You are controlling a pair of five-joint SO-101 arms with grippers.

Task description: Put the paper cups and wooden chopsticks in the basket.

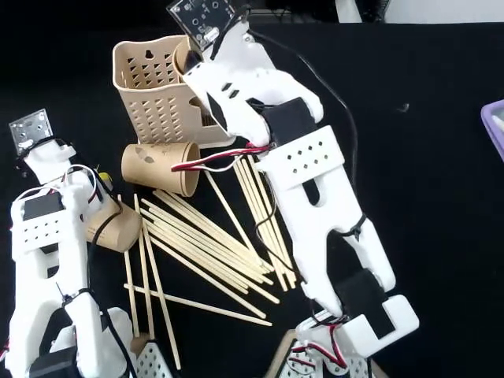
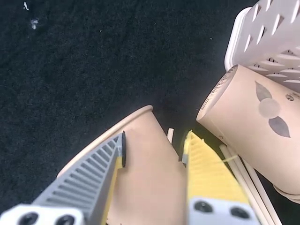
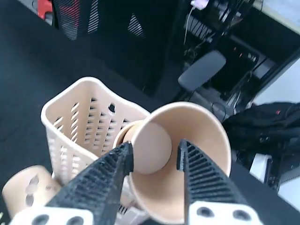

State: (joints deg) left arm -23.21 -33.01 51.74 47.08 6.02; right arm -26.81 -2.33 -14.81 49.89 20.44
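Black table [image 1: 441,197]: scattered chopsticks [image 1: 205,244], paper cup [image 1: 161,167] beside basket [image 1: 150,94].

white arms [image 1: 315,205] with black motors; left gripper [image 2: 156,140] grey-and-yellow, right gripper [image 3: 154,146] black.

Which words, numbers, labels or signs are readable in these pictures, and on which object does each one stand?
No text is readable.
On the lying paper cup: fine print near its rim and beside its grey leaf-shaped mark, too small to read.
On the basket: no print visible.
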